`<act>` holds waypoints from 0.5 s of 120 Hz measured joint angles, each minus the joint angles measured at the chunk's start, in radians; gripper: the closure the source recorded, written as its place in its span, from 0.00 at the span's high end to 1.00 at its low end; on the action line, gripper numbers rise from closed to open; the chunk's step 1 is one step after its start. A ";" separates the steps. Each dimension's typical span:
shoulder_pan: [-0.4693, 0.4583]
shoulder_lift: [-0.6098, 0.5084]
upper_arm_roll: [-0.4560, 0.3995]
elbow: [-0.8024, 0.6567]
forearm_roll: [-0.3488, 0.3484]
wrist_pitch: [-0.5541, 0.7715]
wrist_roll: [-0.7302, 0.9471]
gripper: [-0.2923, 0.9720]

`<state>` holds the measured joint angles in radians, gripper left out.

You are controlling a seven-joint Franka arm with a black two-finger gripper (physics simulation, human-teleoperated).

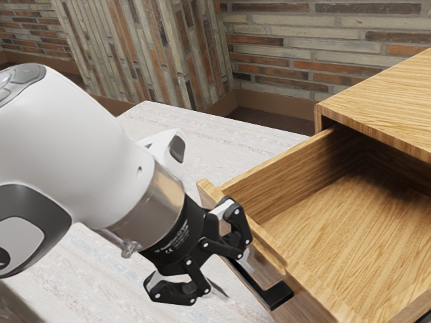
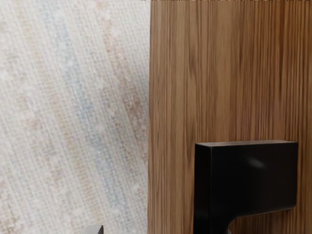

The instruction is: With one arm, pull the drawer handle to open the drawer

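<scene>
One rigid, smooth black bar handle (image 1: 277, 295) on the pulled-out wooden drawer (image 1: 350, 232), low in the frame's middle, looks the firm hold, while the black two-finger end effector (image 1: 234, 273) beside it stands splayed, gripping nothing.

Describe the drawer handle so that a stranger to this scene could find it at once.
Find the wooden cabinet at the exterior view's right; its drawer is pulled out. On its front sits the handle, a black bar, the only dark part on the wood.
</scene>
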<state>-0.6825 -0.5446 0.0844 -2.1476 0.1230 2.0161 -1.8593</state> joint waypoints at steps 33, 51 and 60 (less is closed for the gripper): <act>0.000 -0.008 0.000 -0.003 0.021 0.000 -0.003 0.41; 0.001 -0.009 0.000 0.000 0.038 -0.001 -0.002 0.42; 0.001 -0.009 -0.001 0.005 0.053 -0.001 -0.002 0.42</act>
<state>-0.6819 -0.5539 0.0835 -2.1431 0.1759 2.0151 -1.8610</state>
